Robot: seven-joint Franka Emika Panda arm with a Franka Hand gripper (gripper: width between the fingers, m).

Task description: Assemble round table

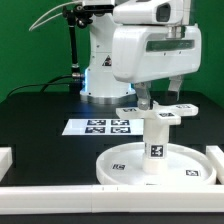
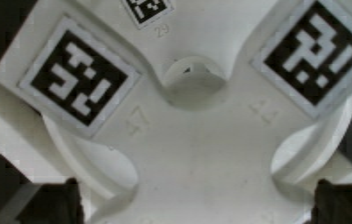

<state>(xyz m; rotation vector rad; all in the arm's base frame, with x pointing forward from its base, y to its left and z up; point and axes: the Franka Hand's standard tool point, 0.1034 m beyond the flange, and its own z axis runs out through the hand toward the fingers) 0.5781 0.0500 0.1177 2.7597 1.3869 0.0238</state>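
Observation:
The large round disc (image 1: 120, 166) lies flat on the black table near the front. The thick tagged cylinder leg (image 1: 157, 148) stands upright on it. The cross-shaped foot (image 1: 160, 113) sits on top of the leg, its tagged arms spread out. In the wrist view the foot (image 2: 191, 120) fills the picture, with a tag on each of two arms and a rounded notch between them. My gripper (image 1: 161, 102) is just above the foot. Its dark fingers (image 2: 48, 203) stand wide apart on either side of the foot's middle, with the gripper (image 2: 194, 202) open.
The marker board (image 1: 108, 126) lies flat behind the disc, in front of the robot base. White border rails run along the front (image 1: 100, 200), the exterior view's left (image 1: 5, 157) and the exterior view's right (image 1: 215, 160).

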